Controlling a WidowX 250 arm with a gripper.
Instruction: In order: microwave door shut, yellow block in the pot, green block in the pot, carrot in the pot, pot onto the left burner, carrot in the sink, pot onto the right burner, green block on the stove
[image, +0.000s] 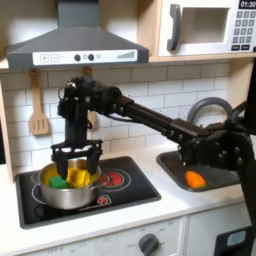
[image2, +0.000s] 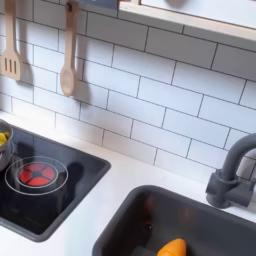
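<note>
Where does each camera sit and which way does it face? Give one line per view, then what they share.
First exterior view: in front of the toy kitchen, facing the back wall; the arm reaches in from the first exterior view's right, its pincer open over the pot.
Second exterior view: close above the counter, angled at the tiled wall and faucet.
Shared: stove, sink, carrot.

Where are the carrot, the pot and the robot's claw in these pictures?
carrot (image: 195, 180): first exterior view, on its orange body, lying in the sink.
pot (image: 66, 196): first exterior view, on its shiny steel side wall.
gripper (image: 75, 166): first exterior view, midway between its black fingertips, above the pot.
</note>
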